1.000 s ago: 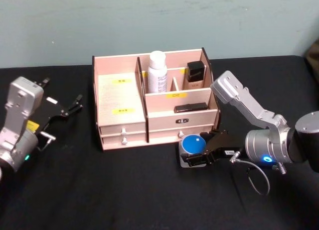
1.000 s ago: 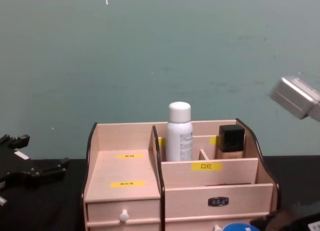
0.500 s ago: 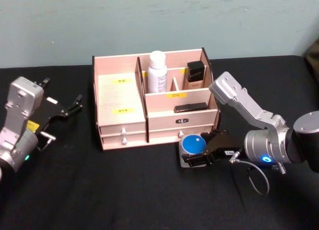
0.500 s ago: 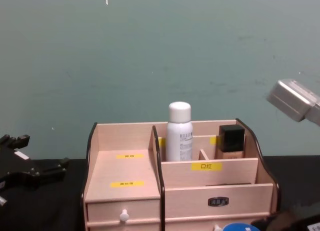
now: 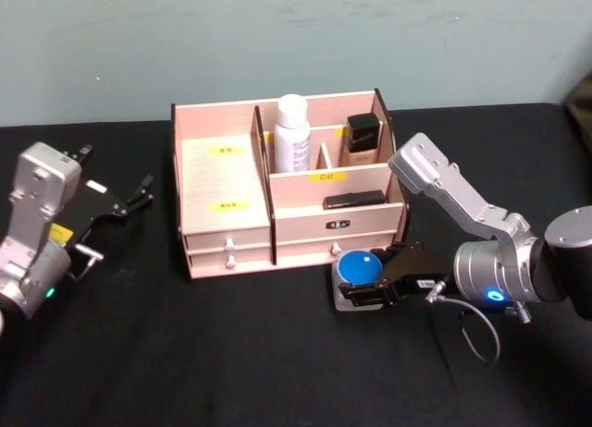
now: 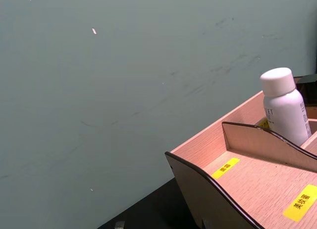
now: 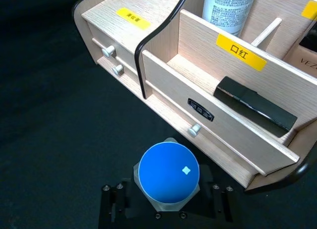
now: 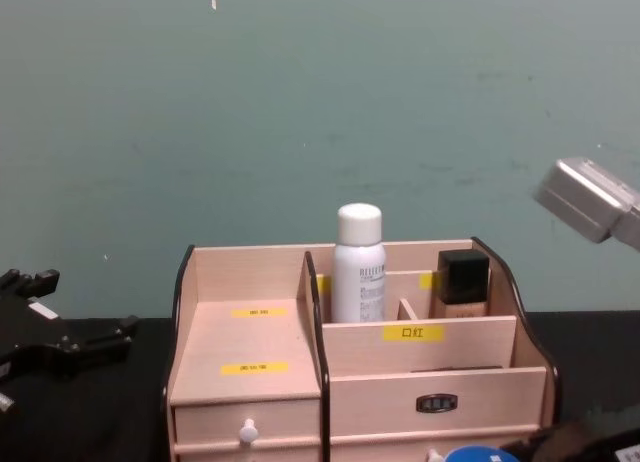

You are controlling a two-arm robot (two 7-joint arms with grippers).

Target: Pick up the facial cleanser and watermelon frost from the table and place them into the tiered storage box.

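- Left gripper (image 5: pixel 116 173), well left of the light wooden tiered storage box (image 5: pixel 305 225) with dark-edged curved sides. It is low over the black tabletop (image 5: pixel 231 353). Jaws spread, nothing between them.
- Box stands toward the back of the table, against the teal wall. On its left half are a stepped shelf with two yellow labels and two small white-knobbed drawers below.
- White cylindrical bottle with a white cap (image 5: pixel 292 136), upright in the box's rear compartment, just right of the tall centre divider.
- Flat black bar (image 5: pixel 354 201), lying lengthwise in the box's lower front tray, behind the panel with the small dark plate.
- Square bottle with a black cap (image 5: pixel 363 139), upright in the box's rear right corner.
- Round blue-lidded container with a pale body (image 5: pixel 357 266), on the tabletop just in front of the box's right-hand drawers, not touching them.
- Right gripper (image 5: pixel 363 281), reaching in from the right of the box, low at the tabletop. Jaws closing around the blue-lidded container's pale sides, not yet gripping it, one black finger (image 7: pixel 116 201) beside each flank.
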